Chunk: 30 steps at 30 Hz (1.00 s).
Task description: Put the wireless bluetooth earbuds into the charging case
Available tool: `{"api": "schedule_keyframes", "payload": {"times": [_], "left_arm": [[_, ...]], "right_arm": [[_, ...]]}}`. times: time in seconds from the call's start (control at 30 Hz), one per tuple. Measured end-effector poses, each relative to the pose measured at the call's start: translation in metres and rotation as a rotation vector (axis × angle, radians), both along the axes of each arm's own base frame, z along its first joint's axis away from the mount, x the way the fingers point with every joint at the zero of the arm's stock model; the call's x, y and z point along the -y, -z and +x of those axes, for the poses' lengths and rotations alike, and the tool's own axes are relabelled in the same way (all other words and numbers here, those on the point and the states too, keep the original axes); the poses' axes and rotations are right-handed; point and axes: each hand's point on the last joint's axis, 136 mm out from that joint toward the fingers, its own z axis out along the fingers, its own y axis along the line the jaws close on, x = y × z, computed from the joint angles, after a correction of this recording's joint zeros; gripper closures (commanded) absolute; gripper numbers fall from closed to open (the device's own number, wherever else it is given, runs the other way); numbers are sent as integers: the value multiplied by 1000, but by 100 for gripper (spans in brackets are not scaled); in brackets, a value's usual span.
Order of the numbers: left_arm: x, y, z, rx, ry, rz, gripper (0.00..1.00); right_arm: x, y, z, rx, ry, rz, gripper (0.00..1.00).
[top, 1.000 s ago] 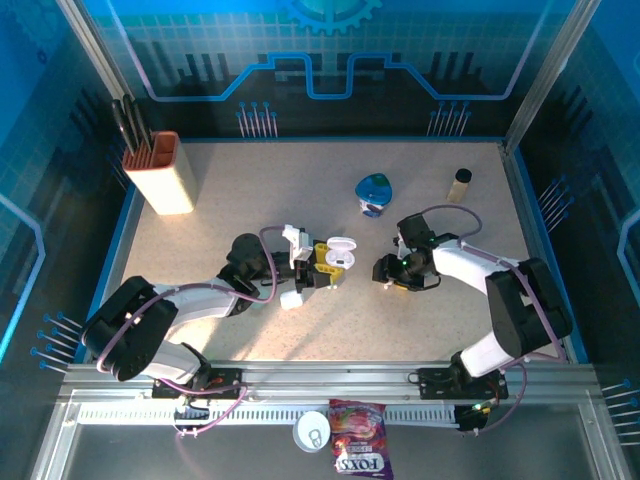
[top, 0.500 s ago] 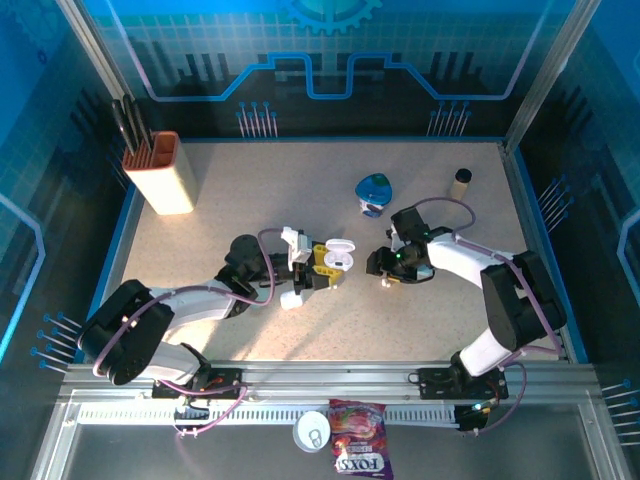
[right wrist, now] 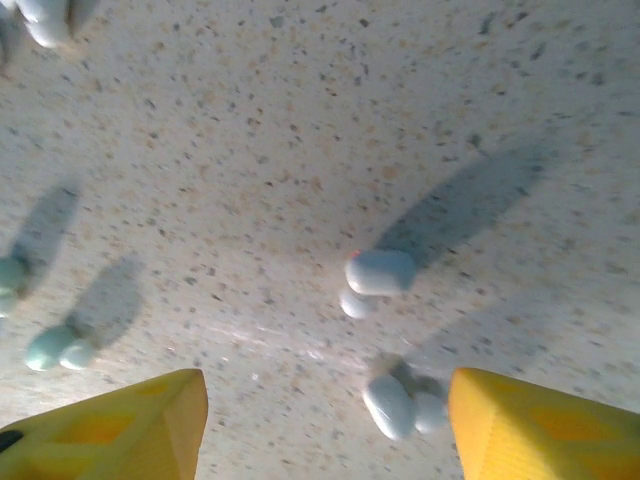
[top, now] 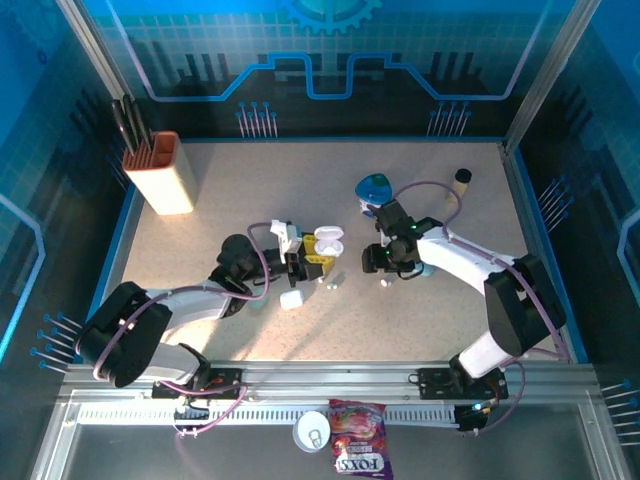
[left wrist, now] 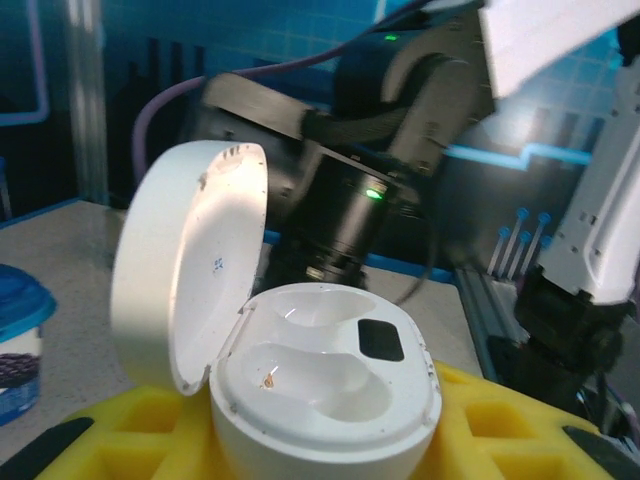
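Note:
A white charging case (left wrist: 325,390) with its lid (left wrist: 190,270) swung open sits between the yellow fingertips of my left gripper (top: 312,258), which is shut on it. Both wells in the case are empty. My right gripper (right wrist: 325,430) hovers open just above the table, yellow fingers (right wrist: 120,430) wide apart. One white earbud (right wrist: 395,405) lies on the table close to the right finger, a second (right wrist: 380,272) just beyond it. Two pale teal earbuds (right wrist: 55,348) lie off to the left. In the top view, small earbuds (top: 329,285) rest on the table between the two grippers.
A closed white pebble case (top: 292,299) lies near the left arm. A blue-lidded tub (top: 375,190) stands just behind the right gripper, a small bottle (top: 460,180) at the back right, a knife block (top: 165,172) at the back left.
The left gripper has carried the open case a little away from me. The right gripper has moved left and farther back, over the earbuds, and its fingers have spread slightly.

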Motion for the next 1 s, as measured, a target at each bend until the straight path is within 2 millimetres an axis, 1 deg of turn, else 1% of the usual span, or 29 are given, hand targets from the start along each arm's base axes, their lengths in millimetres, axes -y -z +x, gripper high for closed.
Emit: {"api": "schedule_keyframes", "payload": {"times": [0.1, 0.17, 0.3, 0.43, 0.63, 1.0], "left_arm": [[-14, -7, 13, -11, -79, -27, 61], [-24, -11, 22, -10, -137, -41, 61], [-39, -20, 34, 0, -220, -59, 61], [-44, -23, 38, 5, -248, -66, 61], [-44, -20, 39, -7, -251, -60, 61], [-44, -18, 39, -26, -249, -59, 61]], "right_arm": [[4, -5, -7, 26, -63, -149, 33], [5, -3, -11, 35, -116, -248, 34], [8, 10, -22, 7, -229, -459, 40], [7, 22, -26, -30, -316, -620, 47], [11, 28, -26, -58, -356, -724, 57], [9, 33, -23, -81, -362, -749, 63]]}}
